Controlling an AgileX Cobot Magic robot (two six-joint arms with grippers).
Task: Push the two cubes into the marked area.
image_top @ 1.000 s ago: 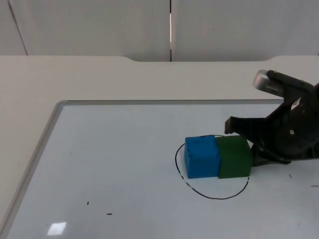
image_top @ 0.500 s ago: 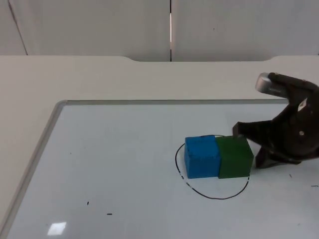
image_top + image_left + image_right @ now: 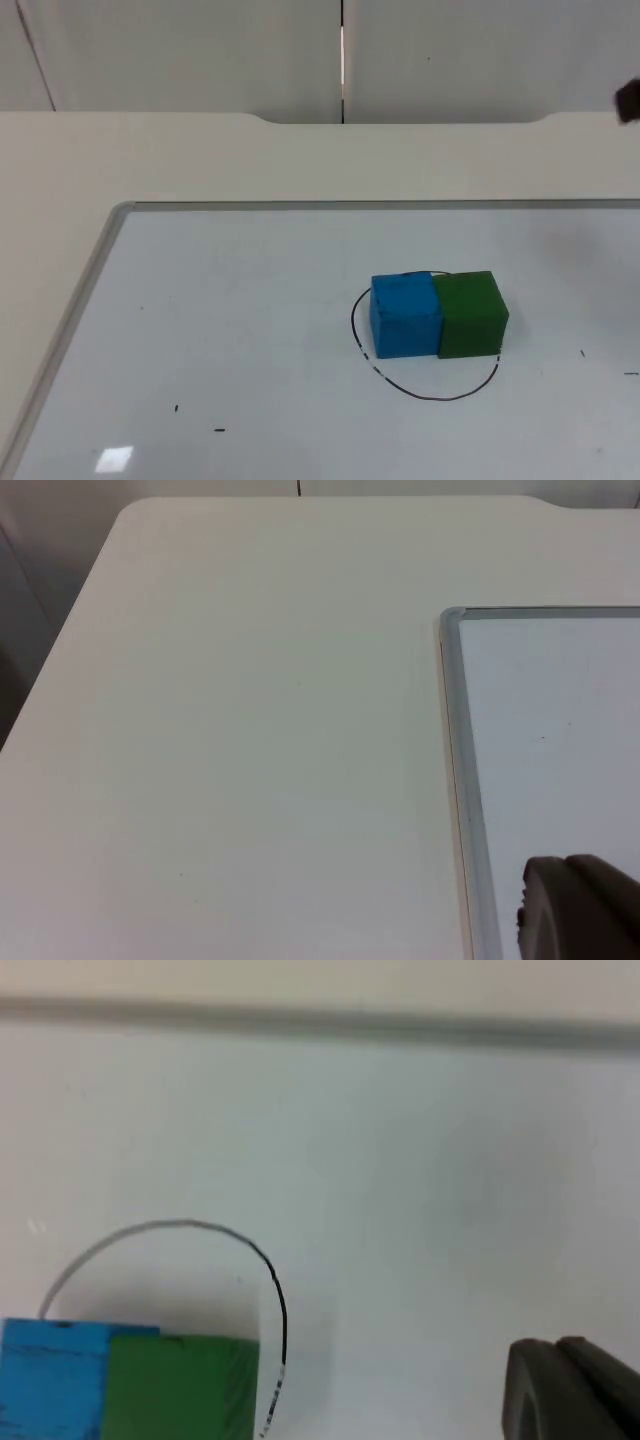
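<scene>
On the whiteboard [image 3: 200, 330], the blue cube [image 3: 405, 316] sat touching the green cube [image 3: 471, 315], both within the drawn ring [image 3: 430, 396]. Left end effector [image 3: 575, 905] waited off-board; right end effector [image 3: 570, 1385] hung clear; both shut and empty. Judgement: task complete; avoid nudging the cubes.

You have a bright blue cube [image 3: 405, 316] touching a dark green cube [image 3: 471, 315], both on a pale, glossy whiteboard [image 3: 250, 330] with a light grey frame. A thin black drawn outline [image 3: 430, 396] rings them. The desk [image 3: 200, 155] is off-white, and the fingertip [image 3: 570, 1390] is black.
</scene>
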